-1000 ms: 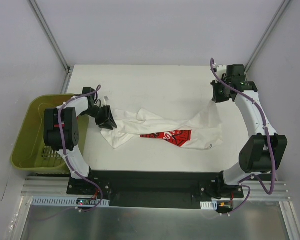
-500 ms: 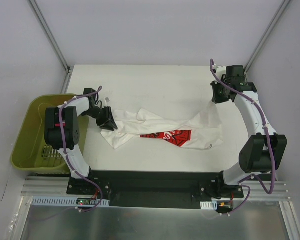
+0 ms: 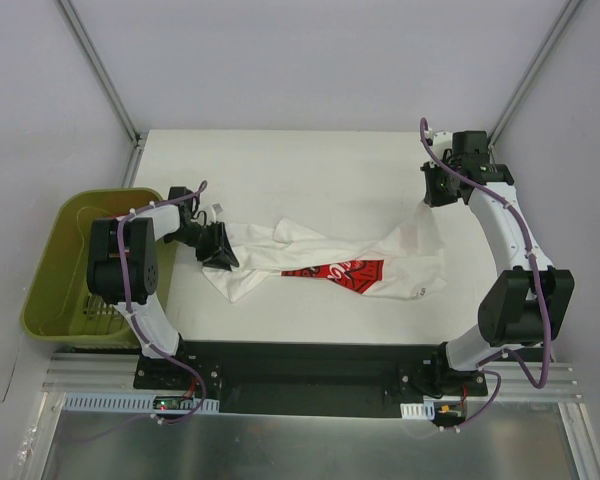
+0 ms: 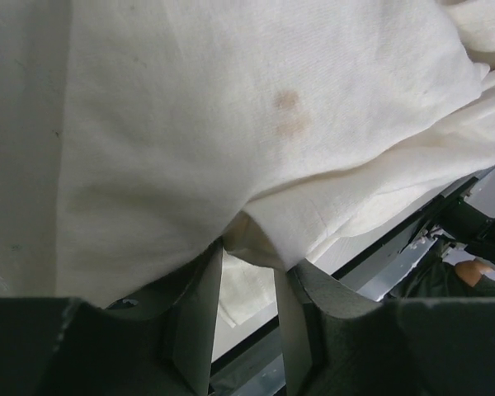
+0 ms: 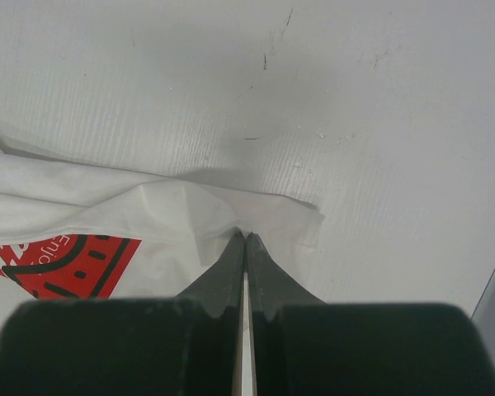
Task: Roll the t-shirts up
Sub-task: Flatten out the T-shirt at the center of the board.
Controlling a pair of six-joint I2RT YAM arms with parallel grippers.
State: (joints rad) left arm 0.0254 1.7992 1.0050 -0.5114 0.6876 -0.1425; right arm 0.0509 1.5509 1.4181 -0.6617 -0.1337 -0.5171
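1. White t-shirt (image 3: 320,255), soft cotton, lies in a crumpled band across the middle of the table (image 3: 310,170), strung between both arms. The red print (image 3: 345,270) faces up near its centre, partly folded under.
2. Left gripper (image 3: 218,248) is at the shirt's left end. The wrist view shows the jaws part-way closed with a thick fold of cloth caught between the fingers (image 4: 200,313) and more cloth draped over them.
3. Right gripper (image 3: 435,192) is at the far right corner, jaws pressed together on a thin edge of fabric and well above the table.
4. Risk: the right pinch holds very little cloth, right at the hem, so any hard pull outward could slip it free and let that corner collapse.
5. Risk: the left bite takes in several bunched layers. Spreading from that hold may drag hidden folds along and leave the shirt twisted, not flat enough to roll.
6. Risk: the body is creased lengthwise, so rolling now would likely give a lopsided bundle.
7. Olive-green bin (image 3: 55,250) sits beside the table's left edge, behind the left arm. Only its slotted floor shows, and I see no shirt in the visible part.
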